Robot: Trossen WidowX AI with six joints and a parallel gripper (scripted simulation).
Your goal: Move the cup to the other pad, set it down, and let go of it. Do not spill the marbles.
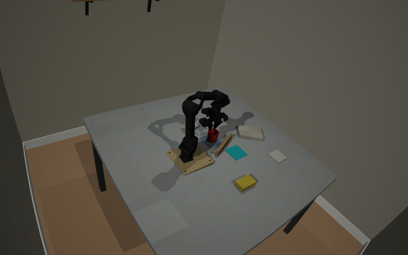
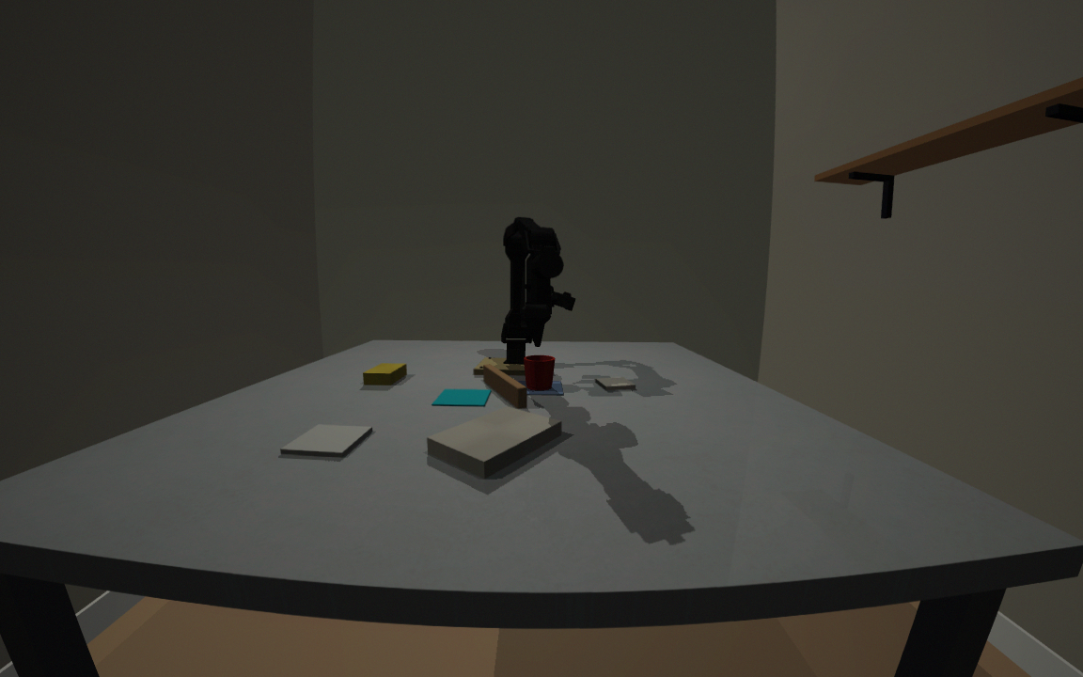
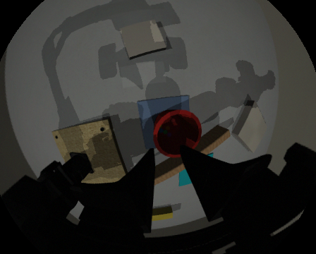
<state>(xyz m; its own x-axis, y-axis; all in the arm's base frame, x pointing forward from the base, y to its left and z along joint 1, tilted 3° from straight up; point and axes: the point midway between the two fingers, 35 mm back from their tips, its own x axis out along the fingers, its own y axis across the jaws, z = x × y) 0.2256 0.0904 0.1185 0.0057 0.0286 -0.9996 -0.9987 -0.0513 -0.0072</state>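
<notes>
The black parallel-jaw claw is hanging just above the small red round cup, pointing straight down, its jaws partly open and gripping nothing. The cup is standing upright on the thin blue square pad on the grey counter, beside the long wooden bar. The teal square pad is lying just past that bar.
</notes>
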